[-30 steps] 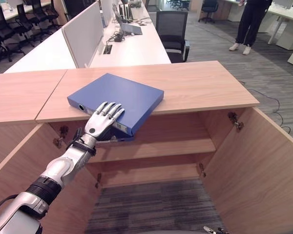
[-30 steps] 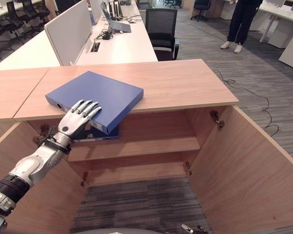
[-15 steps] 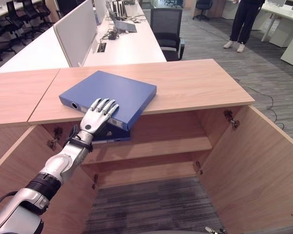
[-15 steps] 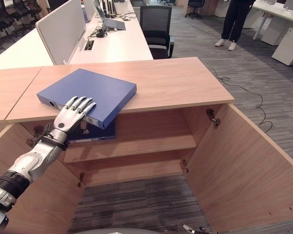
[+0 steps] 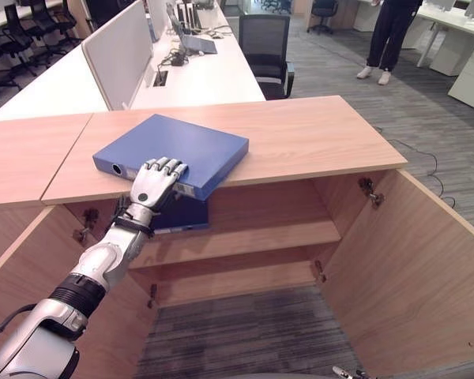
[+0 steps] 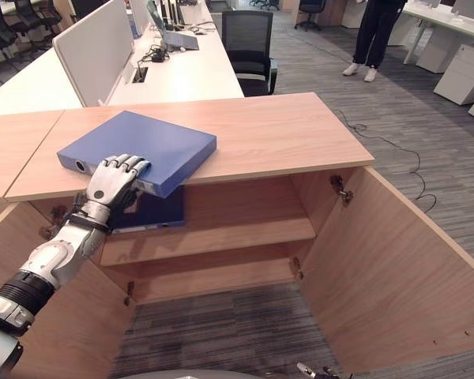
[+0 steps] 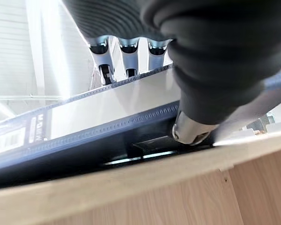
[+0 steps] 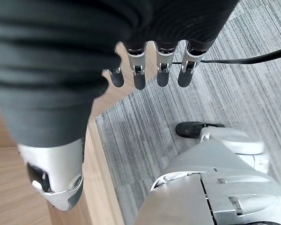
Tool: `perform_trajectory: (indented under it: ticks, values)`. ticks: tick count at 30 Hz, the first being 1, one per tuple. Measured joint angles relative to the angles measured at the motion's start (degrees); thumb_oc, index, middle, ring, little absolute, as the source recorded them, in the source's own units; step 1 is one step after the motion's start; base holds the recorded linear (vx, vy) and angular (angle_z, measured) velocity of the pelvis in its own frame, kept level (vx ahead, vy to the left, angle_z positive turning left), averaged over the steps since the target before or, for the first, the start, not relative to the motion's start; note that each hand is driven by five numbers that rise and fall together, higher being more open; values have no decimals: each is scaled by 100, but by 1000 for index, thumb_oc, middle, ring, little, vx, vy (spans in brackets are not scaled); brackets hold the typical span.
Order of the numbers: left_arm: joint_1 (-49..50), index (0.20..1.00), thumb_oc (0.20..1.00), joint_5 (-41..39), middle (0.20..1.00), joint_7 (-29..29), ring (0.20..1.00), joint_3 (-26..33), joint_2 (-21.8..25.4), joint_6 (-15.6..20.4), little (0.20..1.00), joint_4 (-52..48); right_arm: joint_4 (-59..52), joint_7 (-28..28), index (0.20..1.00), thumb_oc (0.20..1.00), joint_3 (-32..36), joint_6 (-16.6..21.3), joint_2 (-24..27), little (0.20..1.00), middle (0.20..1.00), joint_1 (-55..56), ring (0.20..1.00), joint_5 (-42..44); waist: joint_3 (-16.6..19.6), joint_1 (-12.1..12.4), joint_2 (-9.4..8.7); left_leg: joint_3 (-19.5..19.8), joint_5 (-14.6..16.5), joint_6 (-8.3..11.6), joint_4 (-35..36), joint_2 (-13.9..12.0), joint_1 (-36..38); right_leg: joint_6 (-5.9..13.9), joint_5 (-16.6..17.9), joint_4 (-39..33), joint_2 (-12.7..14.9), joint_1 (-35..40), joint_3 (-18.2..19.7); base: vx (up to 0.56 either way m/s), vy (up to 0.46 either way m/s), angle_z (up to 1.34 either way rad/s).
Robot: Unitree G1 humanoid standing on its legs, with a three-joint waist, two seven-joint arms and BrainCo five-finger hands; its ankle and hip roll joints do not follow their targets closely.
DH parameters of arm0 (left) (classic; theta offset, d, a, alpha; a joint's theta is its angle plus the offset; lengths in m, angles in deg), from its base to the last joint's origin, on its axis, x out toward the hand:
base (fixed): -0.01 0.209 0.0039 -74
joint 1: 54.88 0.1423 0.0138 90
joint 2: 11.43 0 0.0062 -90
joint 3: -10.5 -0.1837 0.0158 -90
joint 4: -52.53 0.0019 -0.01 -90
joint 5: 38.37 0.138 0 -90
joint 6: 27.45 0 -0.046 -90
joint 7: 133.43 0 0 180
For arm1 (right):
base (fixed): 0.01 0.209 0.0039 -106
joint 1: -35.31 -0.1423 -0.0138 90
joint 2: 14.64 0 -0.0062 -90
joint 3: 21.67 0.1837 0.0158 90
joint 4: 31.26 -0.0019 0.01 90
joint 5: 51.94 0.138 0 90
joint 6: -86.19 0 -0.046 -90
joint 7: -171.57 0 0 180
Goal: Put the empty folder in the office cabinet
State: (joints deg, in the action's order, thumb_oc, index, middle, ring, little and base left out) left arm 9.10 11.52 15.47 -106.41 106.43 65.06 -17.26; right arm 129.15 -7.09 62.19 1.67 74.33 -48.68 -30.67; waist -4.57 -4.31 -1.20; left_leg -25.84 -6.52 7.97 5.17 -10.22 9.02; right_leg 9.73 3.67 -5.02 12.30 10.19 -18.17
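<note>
A blue folder (image 5: 178, 146) lies flat on the wooden cabinet top (image 5: 316, 134), its near edge jutting over the front. My left hand (image 5: 152, 183) grips that edge: the fingers (image 7: 126, 56) curl over the top and the thumb (image 7: 192, 129) presses from below. A second blue folder (image 5: 182, 215) lies on the upper shelf (image 5: 261, 237) inside the cabinet, just under the hand. My right hand (image 8: 138, 70) hangs low over the grey carpet with its fingers relaxed and holds nothing.
Both cabinet doors stand open, the right door (image 5: 426, 268) swung out wide and the left door (image 5: 31, 268) beside my arm. The lower shelf (image 5: 245, 280) is bare. Behind the cabinet are a white desk with a divider (image 5: 118, 51), an office chair (image 5: 265, 47) and a standing person (image 5: 387, 39).
My left hand's fingers, laid flat on the folder before, have curled down over its near edge. The camera has shifted a little; the folder stays in place.
</note>
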Motion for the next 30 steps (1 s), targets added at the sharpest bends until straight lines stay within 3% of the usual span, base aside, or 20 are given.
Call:
perform_trajectory:
  ticks: [12,17,21,26,30]
  values:
    - [-25,200,200,-5,200,40,200,30,-34,3,200,-35,-1,10,1000,1000,3,-71,2,1000,1000,-8,1000,2,5,6,10,-1,-1,-1,0,0,25,-1,1,-1,1,24,1,0,0,0]
    - [15,200,200,-115,200,267,200,315,6,51,200,-577,-4,23,1000,1000,9,-112,2,1000,1000,-9,1000,4,-26,28,50,23,-1,-1,2,0,22,-1,1,-2,1,41,-19,-29,-12,2]
    - [200,200,200,-474,200,415,200,920,124,277,200,-1674,-6,22,1000,1000,11,-123,-1,1000,1000,-12,1000,4,-81,42,129,130,-4,-3,1,3,-41,3,0,-17,4,58,-145,-25,-32,13]
    - [282,200,200,-1042,200,321,200,1603,77,476,200,-2300,-2,-7,1000,1000,12,-127,-10,1000,1000,-62,1000,4,-89,177,174,221,-4,-3,-1,8,-56,13,-14,-2,3,108,-232,-8,-32,11]
    - [537,200,200,-1987,200,147,200,2565,-328,701,200,-3150,5,-19,1000,1000,11,-133,-24,1000,1000,-168,1000,5,-94,235,212,378,-7,-1,-3,15,-64,27,-69,-25,1,224,-414,0,-37,19]
